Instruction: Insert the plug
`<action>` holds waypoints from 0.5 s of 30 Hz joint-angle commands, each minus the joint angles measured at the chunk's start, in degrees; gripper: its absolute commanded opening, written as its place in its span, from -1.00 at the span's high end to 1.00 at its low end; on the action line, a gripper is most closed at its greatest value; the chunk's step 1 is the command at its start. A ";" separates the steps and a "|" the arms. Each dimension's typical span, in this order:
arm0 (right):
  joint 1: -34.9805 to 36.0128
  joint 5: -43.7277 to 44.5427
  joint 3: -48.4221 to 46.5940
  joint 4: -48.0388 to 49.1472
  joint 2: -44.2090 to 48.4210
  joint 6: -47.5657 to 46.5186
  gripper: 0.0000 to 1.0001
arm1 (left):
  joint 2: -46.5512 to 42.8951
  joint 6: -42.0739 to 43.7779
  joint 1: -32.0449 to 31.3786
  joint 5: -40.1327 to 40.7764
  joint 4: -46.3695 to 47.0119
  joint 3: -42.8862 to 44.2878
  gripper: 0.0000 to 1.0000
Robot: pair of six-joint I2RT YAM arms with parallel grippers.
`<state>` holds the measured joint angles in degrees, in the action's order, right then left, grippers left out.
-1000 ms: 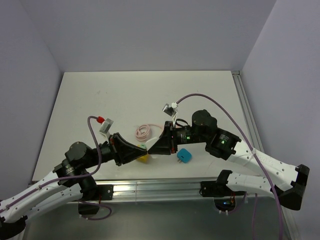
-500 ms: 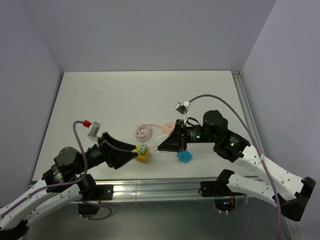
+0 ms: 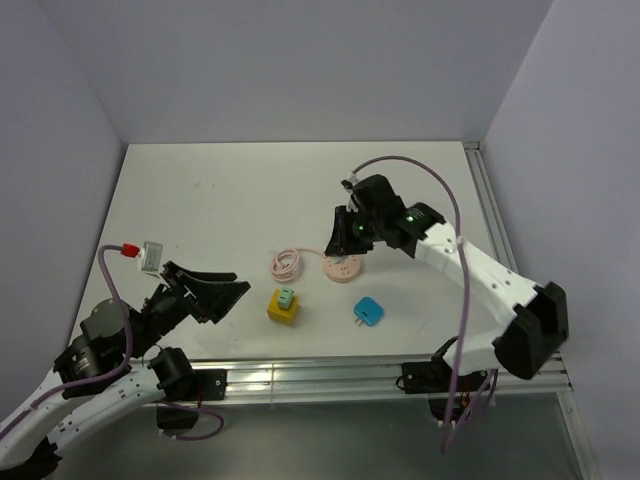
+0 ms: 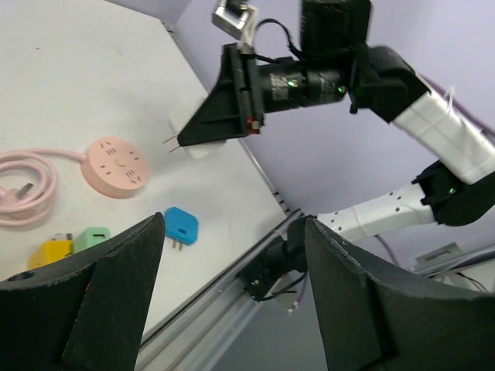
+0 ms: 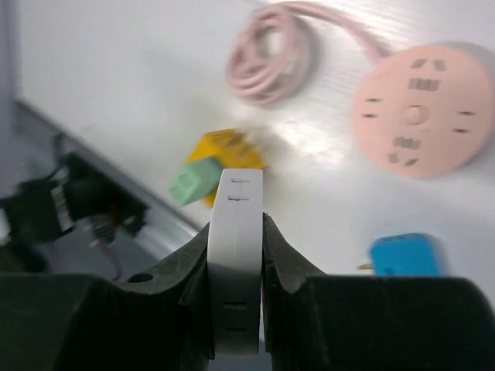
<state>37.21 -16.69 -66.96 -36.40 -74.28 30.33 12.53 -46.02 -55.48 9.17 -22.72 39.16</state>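
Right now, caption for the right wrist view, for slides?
Right gripper shut on white plug; pink round socket at upper right.

**Spare adapters on a white table**

A yellow block lies near the front edge of the white table, with a small mint-green piece seated on it and touching it. The overhead view shows the green piece on the block's upper face. The right wrist view shows it jutting from one side of the block. To the right, apart from the block, lies a flat blue adapter whose two metal prongs point left toward the yellow block. An aluminium rail runs along the table's near edge. Plain pale walls enclose the table at the back and on both sides.
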 commanded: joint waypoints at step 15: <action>-3.55 24.42 -13.99 -16.07 -24.07 -8.09 1.00 | 7.06 6.91 0.11 3.22 6.72 -1.36 -0.54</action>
<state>34.06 4.27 -79.70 -52.05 -98.24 23.42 18.37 -41.25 -55.48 11.51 -19.31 38.26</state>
